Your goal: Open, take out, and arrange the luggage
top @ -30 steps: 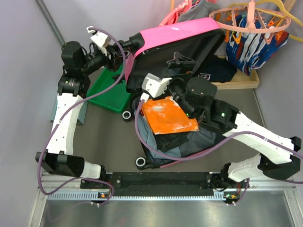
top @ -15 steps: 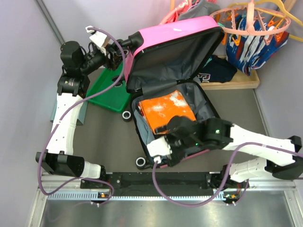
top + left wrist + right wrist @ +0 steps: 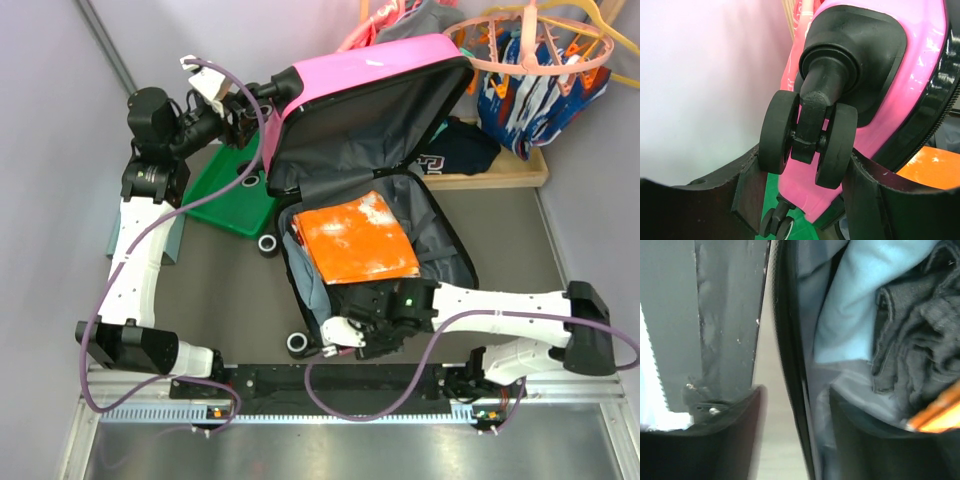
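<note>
The luggage (image 3: 360,75), a hot-pink hard-shell suitcase, lies open at the middle of the bench (image 3: 220,290). Its lower half is flat on the surface and its lid is swung up and tilted back toward the far edge. The lower half holds an orange packet (image 3: 355,238), dark clothing (image 3: 910,335) and a light-blue garment (image 3: 855,300).

Black casters show along the left side of both halves. Its long axis therefore seems to run across the bench, skewed a little, with the wheel end toward the left edge and the hinge along the far side.

The shell looks stiff and glossy, so a flat pinch on its face would likely slip. The black rim, the caster stems and the lining edges look like surer holds. Packed as it is, it is probably fairly heavy, and it may roll on its wheels if pushed. The lid would probably fall shut if let go.

The left gripper (image 3: 245,115) is at the lid's upper left corner, its jaws clamped on the twin-wheeled caster (image 3: 807,135) there, propping the lid.

The right gripper (image 3: 345,335) is low at the near rim of the lower half. Its jaws are apart and straddle the rim wall, one finger outside and one inside the lining, with a gap on each side.

A green plastic tray (image 3: 225,195) sits just left of the suitcase, behind the lid's corner.
</note>
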### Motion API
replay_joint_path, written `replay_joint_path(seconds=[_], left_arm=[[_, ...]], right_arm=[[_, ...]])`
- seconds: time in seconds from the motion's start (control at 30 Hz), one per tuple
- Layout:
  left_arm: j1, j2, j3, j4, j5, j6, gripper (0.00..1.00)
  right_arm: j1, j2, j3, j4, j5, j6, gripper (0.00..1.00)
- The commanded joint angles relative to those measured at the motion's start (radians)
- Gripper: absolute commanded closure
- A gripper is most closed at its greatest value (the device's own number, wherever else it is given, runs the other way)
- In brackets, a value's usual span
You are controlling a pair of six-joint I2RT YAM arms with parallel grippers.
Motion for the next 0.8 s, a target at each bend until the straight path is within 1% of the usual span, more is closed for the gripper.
replay_joint_path(seconds=[0.0,0.03,0.1,0.13,0.2,0.23,0.3,0.37,0.47,0.53,0.63,0.67,0.7,0.77], left_arm=[[-0.008,0.01,-0.033,0.029,-0.006,-0.033,1.0],[-0.008,0.007,-0.036,0.038,0.004,-0.034,1.0],[-0.008,0.002,-0.041,0.037,0.01,-0.037,1.0],[-0.008,-0.003,-0.042,0.035,0.014,-0.038,1.0],[-0.008,-0.009,-0.052,0.035,0.024,-0.036,1.0],[-0.008,-0.012,-0.061,0.035,0.025,-0.034,1.0],[-0.008,-0.02,-0.065,0.038,0.031,-0.031,1.0],[-0.008,-0.026,-0.075,0.037,0.037,-0.031,1.0],[-0.008,-0.036,-0.087,0.029,0.051,-0.018,1.0],[-0.008,-0.036,-0.099,0.041,0.053,-0.019,1.0],[-0.008,-0.02,-0.114,0.09,0.051,-0.044,1.0],[-0.008,-0.004,-0.118,0.105,0.05,-0.062,1.0],[-0.008,0.005,-0.118,0.142,0.047,-0.077,1.0],[-0.01,0.046,-0.105,0.171,0.042,-0.103,1.0]], right_arm=[[0.011,0.086,0.025,0.068,-0.062,0.17,0.63],[0.035,0.099,0.028,0.063,-0.087,0.2,0.72],[0.086,0.122,0.032,0.072,-0.127,0.219,0.77],[0.112,0.131,0.037,0.072,-0.141,0.236,0.82],[0.17,0.172,0.075,0.065,-0.184,0.262,0.87],[0.184,0.189,0.091,0.063,-0.199,0.285,0.94],[0.233,0.236,0.121,0.08,-0.26,0.296,1.0],[0.284,0.266,0.147,0.104,-0.3,0.296,1.0],[0.299,0.312,0.178,0.159,-0.323,0.323,1.0],[0.301,0.329,0.198,0.173,-0.313,0.339,1.0],[0.298,0.338,0.203,0.174,-0.213,0.353,1.0],[0.296,0.341,0.203,0.172,-0.202,0.36,1.0],[0.284,0.343,0.203,0.177,-0.186,0.398,1.0],[0.267,0.344,0.203,0.192,-0.104,0.447,1.0]])
